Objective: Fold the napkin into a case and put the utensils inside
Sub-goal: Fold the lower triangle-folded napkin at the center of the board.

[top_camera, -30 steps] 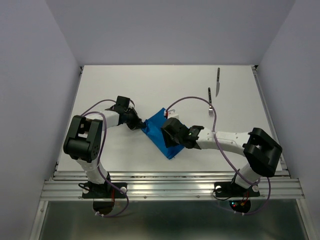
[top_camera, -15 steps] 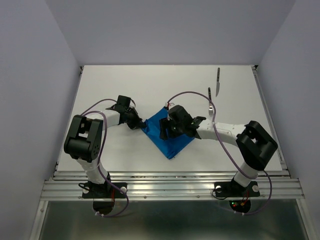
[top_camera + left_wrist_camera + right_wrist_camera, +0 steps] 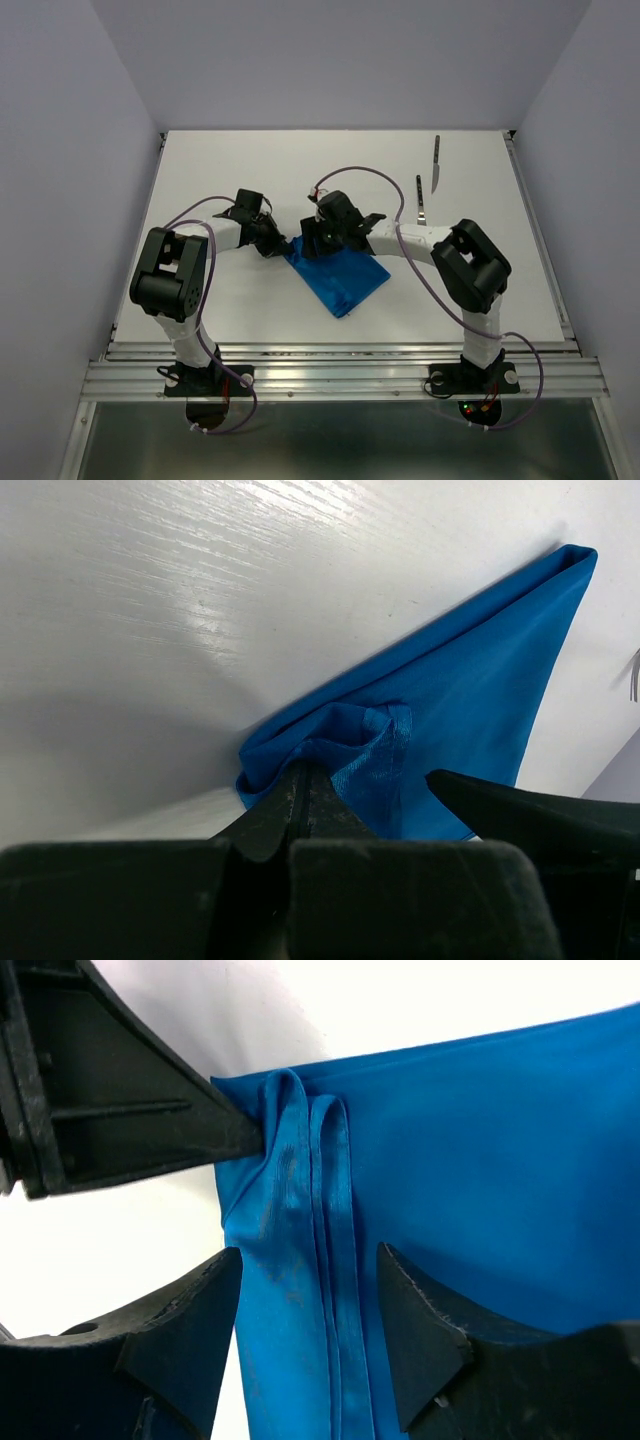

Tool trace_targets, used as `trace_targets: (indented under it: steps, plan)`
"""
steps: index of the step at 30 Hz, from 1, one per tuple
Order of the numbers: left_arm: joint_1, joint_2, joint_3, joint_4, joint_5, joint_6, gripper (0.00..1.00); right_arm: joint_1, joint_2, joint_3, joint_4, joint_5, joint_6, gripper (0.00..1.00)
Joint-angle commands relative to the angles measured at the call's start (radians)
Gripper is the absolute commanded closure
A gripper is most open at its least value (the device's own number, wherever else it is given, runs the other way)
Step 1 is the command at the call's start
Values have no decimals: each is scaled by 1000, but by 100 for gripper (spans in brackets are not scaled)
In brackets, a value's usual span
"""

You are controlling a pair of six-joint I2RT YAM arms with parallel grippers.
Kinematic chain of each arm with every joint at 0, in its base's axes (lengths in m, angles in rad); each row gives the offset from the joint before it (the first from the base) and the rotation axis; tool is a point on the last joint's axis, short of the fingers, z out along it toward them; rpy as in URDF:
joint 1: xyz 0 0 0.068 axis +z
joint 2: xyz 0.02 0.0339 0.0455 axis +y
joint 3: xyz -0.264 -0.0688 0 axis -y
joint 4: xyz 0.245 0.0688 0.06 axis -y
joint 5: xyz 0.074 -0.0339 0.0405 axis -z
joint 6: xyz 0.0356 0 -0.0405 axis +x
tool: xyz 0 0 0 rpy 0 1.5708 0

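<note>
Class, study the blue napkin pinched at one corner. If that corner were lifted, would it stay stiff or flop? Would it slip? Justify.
Probably floppy: the napkin bunches into soft puckers where the left gripper pinches it. Likely to trail and unfold, since its layers lie loose. Possibly slippery, given the sheen along its folded edge.

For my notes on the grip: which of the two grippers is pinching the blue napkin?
The left gripper, shut on a bunched corner of the napkin. The right gripper stands open, a finger on each side of a fold.
</note>
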State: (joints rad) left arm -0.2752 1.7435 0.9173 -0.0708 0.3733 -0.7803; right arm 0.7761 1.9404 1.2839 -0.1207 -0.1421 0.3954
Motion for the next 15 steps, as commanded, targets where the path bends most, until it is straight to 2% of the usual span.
trace_targets:
  steps: [1,12,15]
  plan:
    - [-7,27,15,-27,-28,23,100,-9,37,74,41,-45,-15,39]
    - [-7,19,14,-29,-25,23,100,-18,118,124,56,-70,-3,44]
    - [-7,16,12,-29,-25,23,100,-18,118,121,65,-62,-3,49]
